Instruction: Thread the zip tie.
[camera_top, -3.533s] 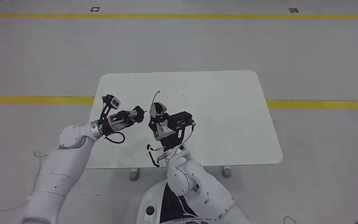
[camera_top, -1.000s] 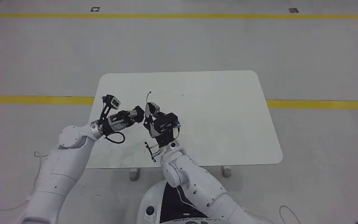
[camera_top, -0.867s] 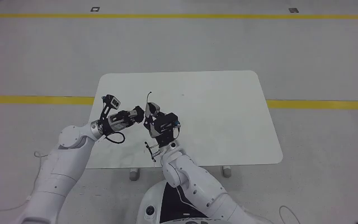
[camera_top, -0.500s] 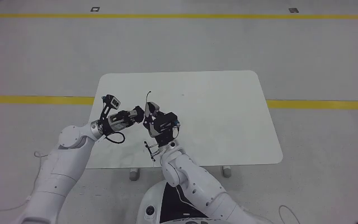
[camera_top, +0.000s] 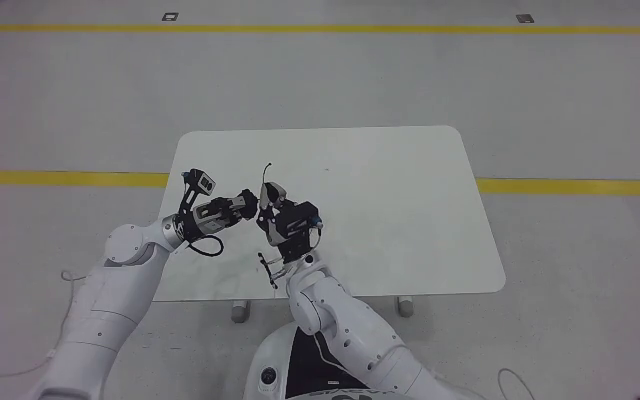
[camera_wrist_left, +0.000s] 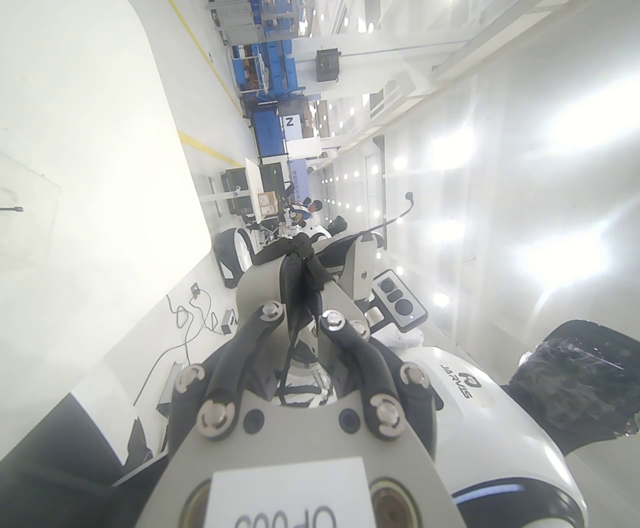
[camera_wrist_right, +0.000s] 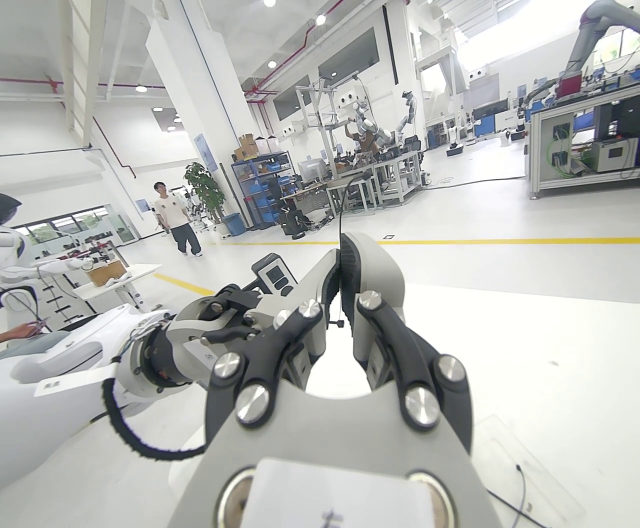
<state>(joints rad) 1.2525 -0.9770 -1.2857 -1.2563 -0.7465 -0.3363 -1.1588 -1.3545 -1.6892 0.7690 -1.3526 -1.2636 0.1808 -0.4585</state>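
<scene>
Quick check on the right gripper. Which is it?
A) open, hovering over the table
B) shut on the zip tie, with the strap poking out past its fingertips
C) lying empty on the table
B: in the right wrist view, the right gripper has its pads pressed together on the thin black zip tie, which runs on beyond the tips.

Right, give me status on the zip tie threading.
Right gripper shut on zip tie, end sticking out past its tips. Left gripper shut close alongside, contents unclear. Spare tie flat on table, out of the way.
</scene>
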